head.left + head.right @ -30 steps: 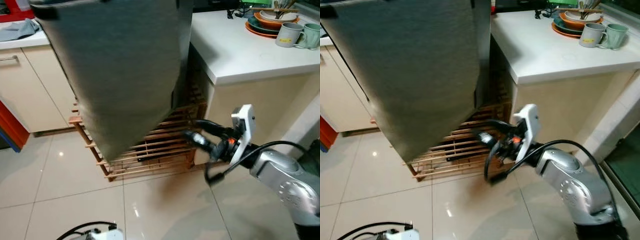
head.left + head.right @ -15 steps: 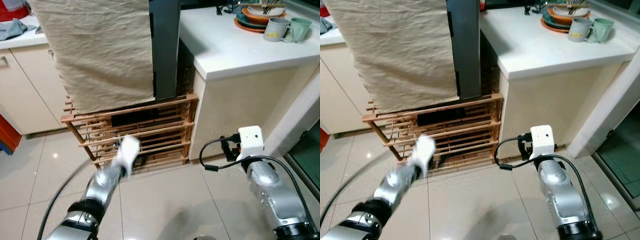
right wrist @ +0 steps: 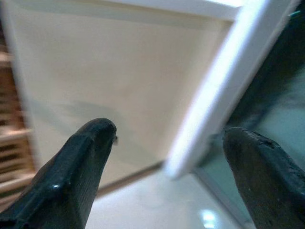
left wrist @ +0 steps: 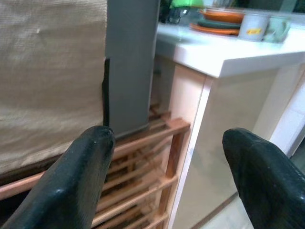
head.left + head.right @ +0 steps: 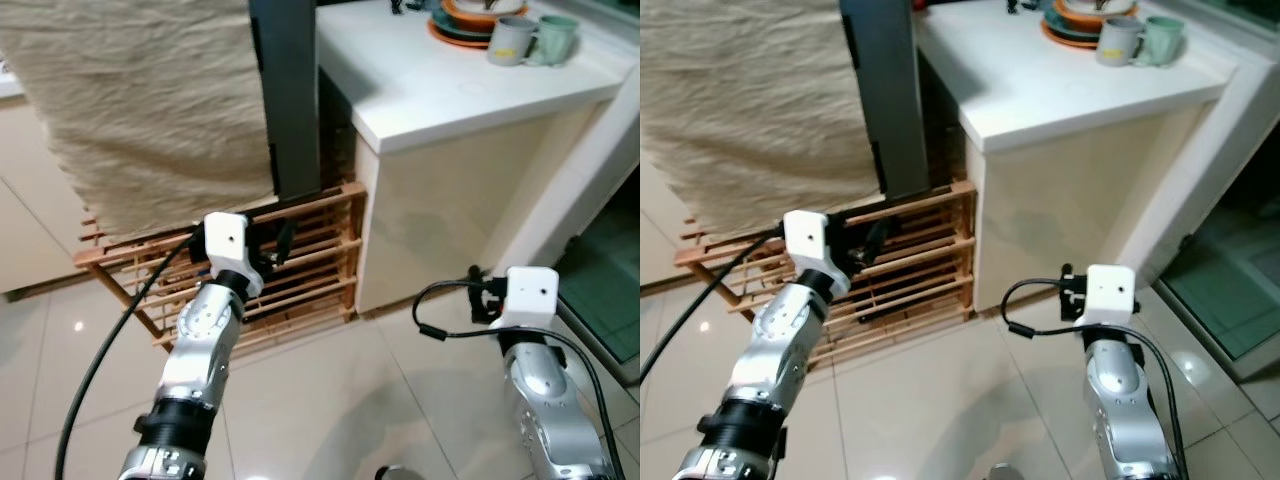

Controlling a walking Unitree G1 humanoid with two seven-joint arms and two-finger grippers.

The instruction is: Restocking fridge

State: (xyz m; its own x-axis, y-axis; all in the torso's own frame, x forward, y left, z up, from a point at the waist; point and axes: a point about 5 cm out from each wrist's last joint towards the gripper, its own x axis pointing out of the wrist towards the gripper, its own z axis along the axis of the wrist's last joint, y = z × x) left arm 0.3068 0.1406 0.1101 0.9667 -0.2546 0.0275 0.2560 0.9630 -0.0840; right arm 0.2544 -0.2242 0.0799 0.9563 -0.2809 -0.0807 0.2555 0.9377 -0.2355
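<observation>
1. Left eye view: tall dark grey fridge standing upright beside the white worktop, its base on top of a low wooden slatted rack on the glossy pale tiled floor.
2. Large beige wrinkled cloth hanging over the front of the fridge, ending just above the rack.
3. Left gripper raised in front of the rack, pointing toward the fridge base; black fingers wide apart, holding nothing.
4. Right gripper held low, near the cream side panel of the worktop; fingers also spread wide, nothing between them.
5. At the far end of the worktop: stacked orange and dark plates, with a grey mug and a pale green mug just beside them.
6. Black cable running along the silver left arm; another looped black cable at the silver right arm.
</observation>
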